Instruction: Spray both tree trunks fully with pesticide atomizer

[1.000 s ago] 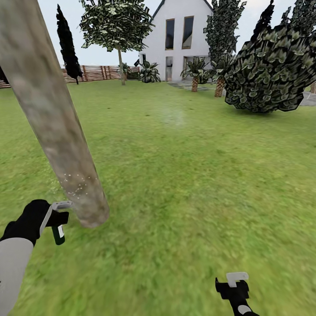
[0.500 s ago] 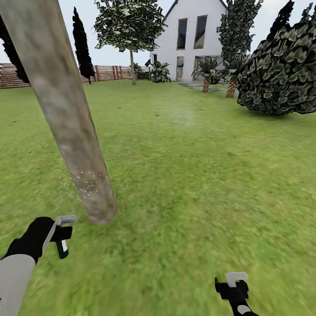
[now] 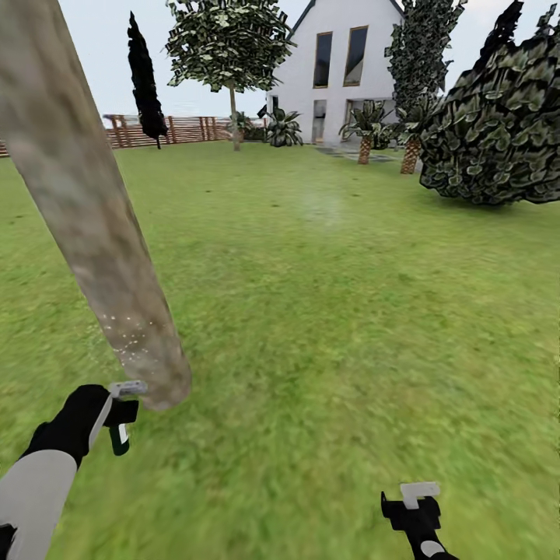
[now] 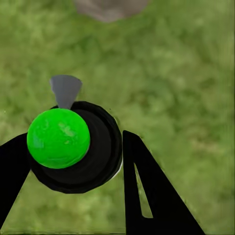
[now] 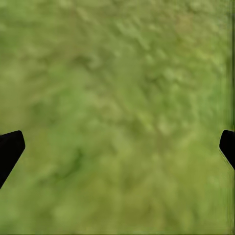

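Lower left, the left gripper [image 3: 117, 404] is clenched around a small, likely light, rigid green-capped black pesticide atomizer [image 4: 73, 147], nozzle beside the mottled grey-brown tree trunk [image 3: 93, 225]; gripping its body seems secure. Right gripper [image 5: 117, 147] hangs released over grass.

My left gripper [image 4: 73, 161], matt black like plastic, is clamping the pesticide atomizer [image 4: 73, 147], whose bright green cap is showing a smooth, slightly glossy plastic look beside a dull grey nozzle. The tree trunk [image 3: 93, 233] is looking mottled grey-brown, smooth, speckled with white droplets. The grass [image 5: 117, 98] is appearing soft and blurry.
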### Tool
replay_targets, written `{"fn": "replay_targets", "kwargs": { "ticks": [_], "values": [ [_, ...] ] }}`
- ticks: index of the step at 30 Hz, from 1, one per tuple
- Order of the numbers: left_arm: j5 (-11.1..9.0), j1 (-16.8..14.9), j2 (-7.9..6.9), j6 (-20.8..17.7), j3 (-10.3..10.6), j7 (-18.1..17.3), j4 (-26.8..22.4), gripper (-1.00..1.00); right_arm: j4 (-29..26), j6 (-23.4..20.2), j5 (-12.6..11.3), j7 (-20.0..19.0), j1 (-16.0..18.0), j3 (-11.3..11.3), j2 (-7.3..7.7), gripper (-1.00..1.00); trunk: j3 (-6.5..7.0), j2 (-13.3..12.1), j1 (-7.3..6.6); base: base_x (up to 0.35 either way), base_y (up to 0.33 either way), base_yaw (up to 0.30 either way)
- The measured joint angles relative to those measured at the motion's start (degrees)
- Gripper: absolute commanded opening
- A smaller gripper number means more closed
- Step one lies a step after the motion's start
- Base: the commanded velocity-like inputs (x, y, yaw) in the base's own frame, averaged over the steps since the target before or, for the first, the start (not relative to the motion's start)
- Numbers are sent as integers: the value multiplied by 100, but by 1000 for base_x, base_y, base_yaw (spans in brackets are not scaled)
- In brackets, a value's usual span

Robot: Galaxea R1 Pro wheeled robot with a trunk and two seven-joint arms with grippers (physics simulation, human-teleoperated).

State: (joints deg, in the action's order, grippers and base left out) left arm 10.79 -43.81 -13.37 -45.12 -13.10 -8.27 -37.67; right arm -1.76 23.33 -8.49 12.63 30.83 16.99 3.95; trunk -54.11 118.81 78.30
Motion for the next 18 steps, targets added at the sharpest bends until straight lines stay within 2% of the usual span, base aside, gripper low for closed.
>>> {"fn": "replay_targets", "kwargs": {
  "ticks": [3,10,18],
  "values": [
    [-44,8,-9,-8,-11,240,28,-100,2,0,0,4,1,0,-2,100,0,0,0,80,-276,240],
    [-40,9,-1,0,2,279,46,-100,0,0,0,4,1,0,-6,100,0,0,0,106,-276,268],
    [-35,7,6,3,-3,287,50,-100,-2,0,-7,5,0,0,0,100,0,0,-1,126,-276,15]
  ]
}}
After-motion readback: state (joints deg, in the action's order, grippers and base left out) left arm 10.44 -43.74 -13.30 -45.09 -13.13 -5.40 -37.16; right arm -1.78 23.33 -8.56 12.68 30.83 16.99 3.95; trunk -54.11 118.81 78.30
